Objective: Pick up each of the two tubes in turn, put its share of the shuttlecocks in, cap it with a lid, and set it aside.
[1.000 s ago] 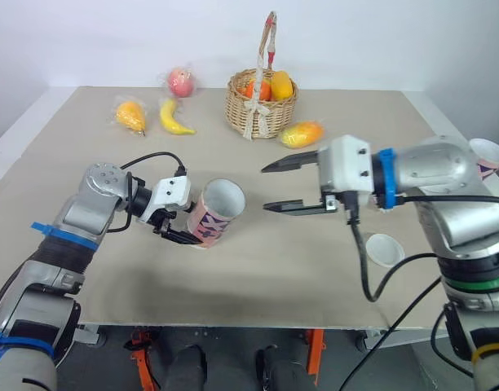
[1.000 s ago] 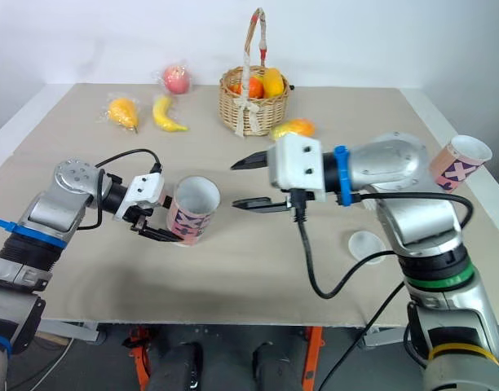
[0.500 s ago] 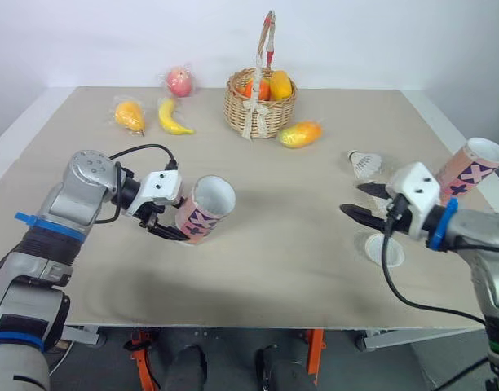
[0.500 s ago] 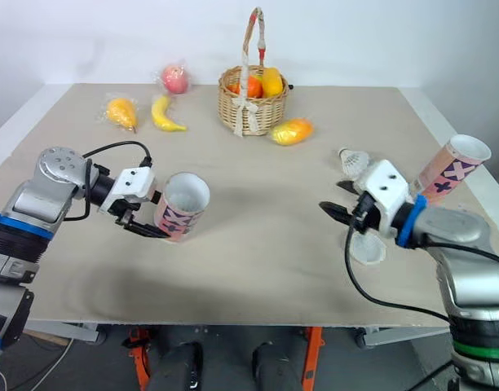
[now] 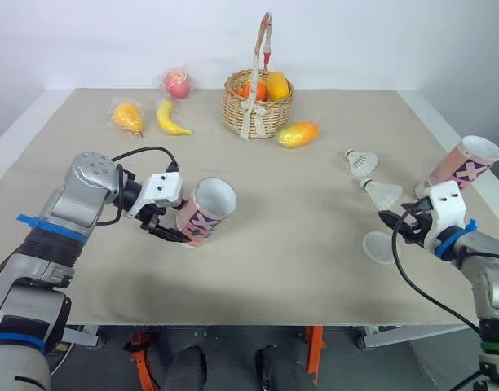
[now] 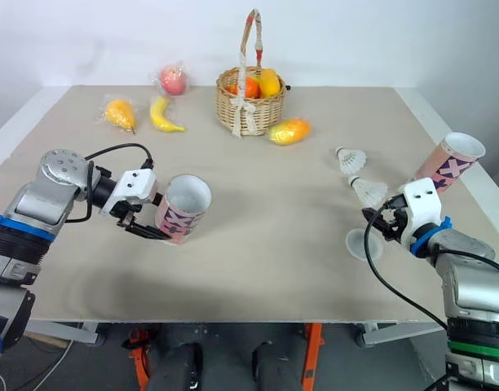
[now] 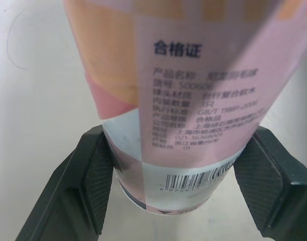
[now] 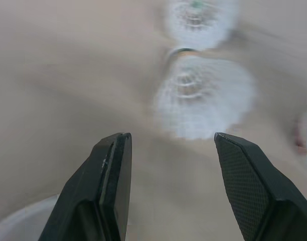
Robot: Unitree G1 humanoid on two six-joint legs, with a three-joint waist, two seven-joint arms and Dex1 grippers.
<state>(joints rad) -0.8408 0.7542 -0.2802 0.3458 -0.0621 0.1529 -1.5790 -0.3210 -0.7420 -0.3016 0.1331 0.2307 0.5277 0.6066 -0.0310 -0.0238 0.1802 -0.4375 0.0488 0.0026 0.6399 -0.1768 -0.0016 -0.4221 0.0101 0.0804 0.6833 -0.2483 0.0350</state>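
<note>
Left claw (image 7: 176,175) grasps the tilted tube (image 5: 207,212) low on its base, at the left of the worktop (image 5: 298,269). Right claw (image 8: 172,143), released, hangs just short of a shuttlecock (image 5: 382,193) at the right, with a lid (image 5: 378,247) just beside. Likely risks: the light feathers crush or skitter away as the fingers close, and the low grip lets the tube pivot during loading.
</note>
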